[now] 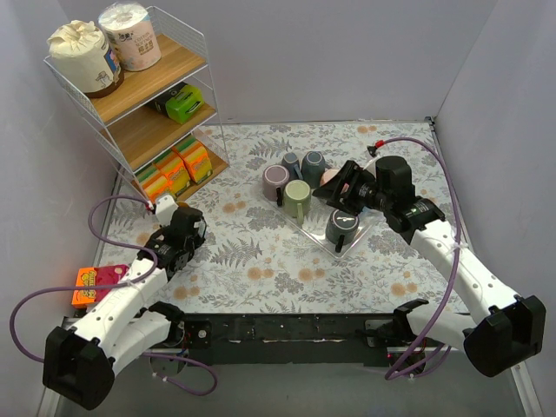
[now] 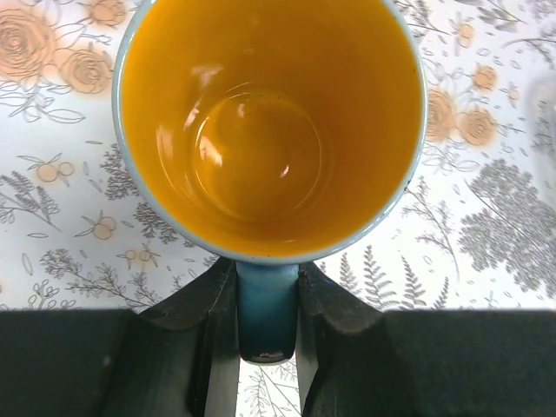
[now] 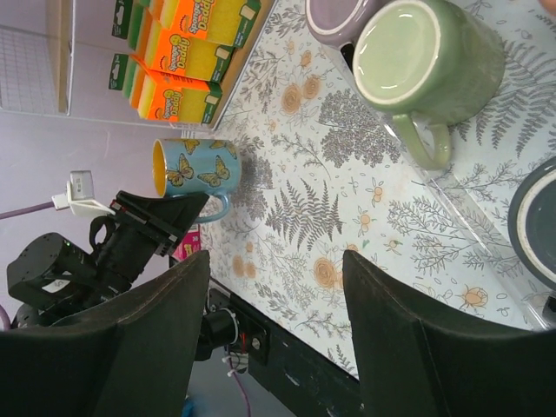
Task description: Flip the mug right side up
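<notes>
Mug: The butterfly mug is held mouth up over the flowered tablecloth at the table's left side, near the foot of the sponge rack. From the left wrist we look straight down into its orange inside.
Left pincer: The left gripper is clamped on the mug's handle, one finger pressed against each side.
Right pincer: The right gripper hangs with its fingers spread wide and nothing between them, over the clear tray of other mugs.
Axis: The mug's long axis runs vertical, up toward the left wrist. Its handle points back at the left arm, in line with the fingers.
Nearer arm: The left, which already has hold. The right is well apart, across the table.
Where we stand: We judge the turn as good as done, though we cannot tell whether the base sits flat.
Next move: We reckon it calls for making sure the base is down, letting go and drawing straight back along the handle's line, since a sideways pull could tip the mug.
</notes>
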Controlling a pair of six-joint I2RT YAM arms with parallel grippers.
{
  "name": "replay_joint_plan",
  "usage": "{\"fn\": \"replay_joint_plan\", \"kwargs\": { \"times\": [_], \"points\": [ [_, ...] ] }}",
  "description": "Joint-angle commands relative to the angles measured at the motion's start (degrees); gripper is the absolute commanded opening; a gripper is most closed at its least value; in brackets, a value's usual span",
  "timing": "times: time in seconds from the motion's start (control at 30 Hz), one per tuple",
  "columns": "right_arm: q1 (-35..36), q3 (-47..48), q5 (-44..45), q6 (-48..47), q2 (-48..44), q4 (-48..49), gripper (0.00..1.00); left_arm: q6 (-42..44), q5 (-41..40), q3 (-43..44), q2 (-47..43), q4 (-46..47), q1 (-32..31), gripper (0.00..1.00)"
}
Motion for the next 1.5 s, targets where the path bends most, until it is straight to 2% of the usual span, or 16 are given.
{"fn": "replay_joint_plan", "kwargs": {
  "times": [0.0,0.23,0.53,0.6,0.63,0.77,0.83,0.87,0.97,1.0,1.03,1.1,1.3,1.4,1.47],
  "points": [
    [-0.7,1.2,-0.8,-1.6,-2.1,-1.1,0.7,-3.4,-9.4,0.7,-0.4,5.6,0.2,0.0],
    [-1.6,0.4,-0.1,-2.2,-3.6,-2.6,0.72,-6.2,-11.4,2.5,6.2,4.1,0.1,0.0],
    [-2.3,-0.3,-0.1,-2.1,-5.3,-3.4,0.72,-13.2,-12.3,1.3,9.7,2.3,0.1,0.0],
    [-2.3,-0.4,0.0,-2.1,-5.5,-3.7,0.72,-14.2,-12.5,1.3,10.3,2.3,0.1,0.11],
    [-2.3,-0.2,0.0,-2.2,-5.5,-4.0,0.73,-14.5,-12.4,1.3,10.5,2.3,0.1,0.29],
    [-2.4,2.3,1.9,-7.8,-4.2,-8.4,0.8,-15.1,-12.2,1.2,9.7,1.8,0.1,0.53],
    [-2.3,2.8,2.1,-9.3,-4.0,-10.0,0.82,-14.9,-12.1,1.2,8.7,1.7,0.1,0.58],
    [-2.3,2.4,2.1,-9.5,-4.0,-10.0,0.82,-14.9,-11.8,1.2,8.5,1.6,0.1,0.65],
    [-2.3,1.8,2.8,-10.3,-4.0,-9.8,0.83,-15.0,-10.6,2.7,7.4,-0.2,0.0,0.77],
    [-2.3,1.9,3.1,-10.8,-4.0,-10.5,0.83,-15.2,-10.0,3.4,6.9,-1.1,0.0,0.86],
    [-2.3,2.1,3.6,-11.6,-3.7,-11.1,0.84,-15.3,-9.5,4.1,6.0,-3.1,0.0,0.91],
    [-2.3,3.8,5.3,-15.2,-2.6,-13.6,0.84,-15.6,-7.6,6.8,4.5,-5.5,0.0,0.98],
    [-2.3,8.0,11.9,-27.3,2.4,-24.0,0.84,-13.4,-4.2,15.2,-3.1,-14.8,0.0,0.98],
    [-2.1,6.5,13.4,-27.4,1.8,-24.7,0.81,-10.2,-2.4,19.2,-5.7,-14.7,0.0,0.98],
    [-0.9,3.5,15.2,-23.8,0.4,-23.7,0.8,-5.3,2.7,21.2,-6.1,-10.5,0.0,0.98]
  ]
}}
